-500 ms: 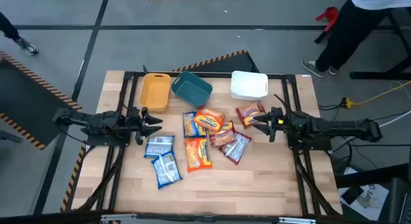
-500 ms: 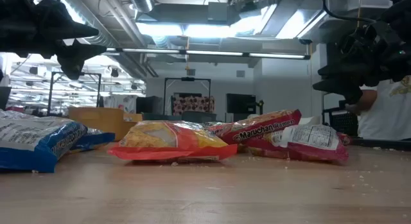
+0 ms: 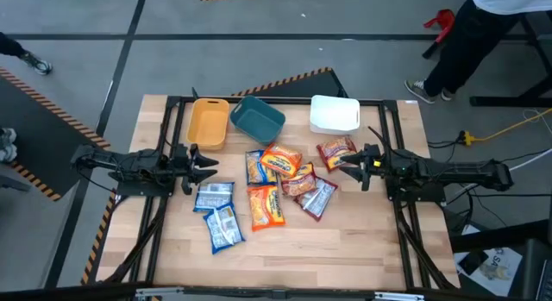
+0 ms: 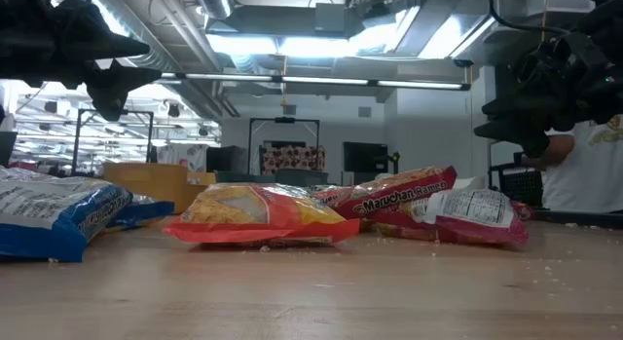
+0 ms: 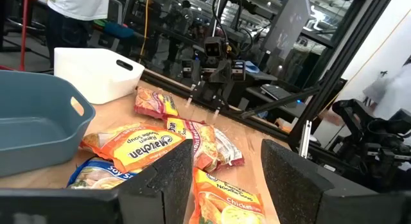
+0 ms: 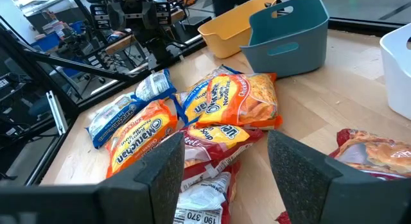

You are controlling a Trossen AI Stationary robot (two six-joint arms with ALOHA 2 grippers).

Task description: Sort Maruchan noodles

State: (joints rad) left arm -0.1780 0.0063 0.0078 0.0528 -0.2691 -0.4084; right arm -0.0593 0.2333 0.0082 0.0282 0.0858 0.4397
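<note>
The Maruchan noodles point(image 3: 274, 185) lie heaped mid-table, some overlapped so their labels are partly covered; "Maruchan Ramen" reads on a red packet point(image 4: 404, 196). The left gripper point(image 3: 205, 166) and right gripper point(image 3: 347, 166) hover beside the pile, fingers parted, holding nothing. On the wooden table point(image 3: 345, 241), yellow bin point(image 3: 208, 122), teal bin point(image 3: 257, 118) and white bin point(image 3: 335, 114) line the far edge.

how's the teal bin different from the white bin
The teal bin is dark blue-green and sits skewed, its corner against the yellow bin; the white bin is pale, sits square to the table edge, and stands alone. Both are empty, open-topped plastic tubs with a handle slot.
</note>
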